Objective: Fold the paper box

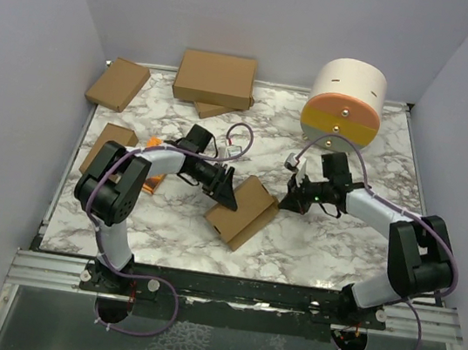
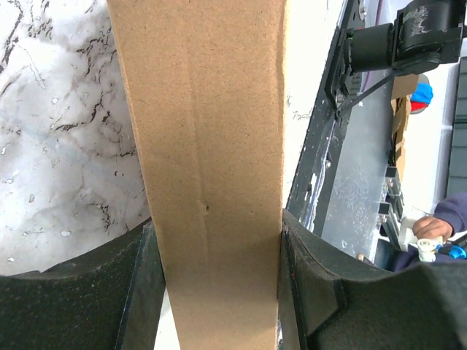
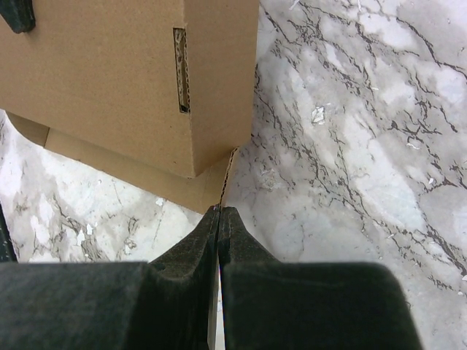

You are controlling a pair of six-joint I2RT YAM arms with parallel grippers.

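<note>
The paper box (image 1: 243,211), a small partly folded brown carton, lies at the table's middle. My left gripper (image 1: 226,190) is at its left side. In the left wrist view (image 2: 219,248) both fingers (image 2: 314,281) press against a cardboard panel of the box (image 2: 204,109) that stands between them. My right gripper (image 1: 288,199) is at the box's right corner. In the right wrist view its jaws (image 3: 220,212) are shut on the thin edge of a flap (image 3: 228,179) that sticks out from the box (image 3: 109,73), which shows a slot.
A wider brown carton (image 1: 215,78) lies at the back, with smaller cartons at the back left (image 1: 118,83) and the left (image 1: 108,146). An orange booklet (image 1: 153,182) peeks from under the left arm. A round white, orange and yellow container (image 1: 346,104) stands at the back right.
</note>
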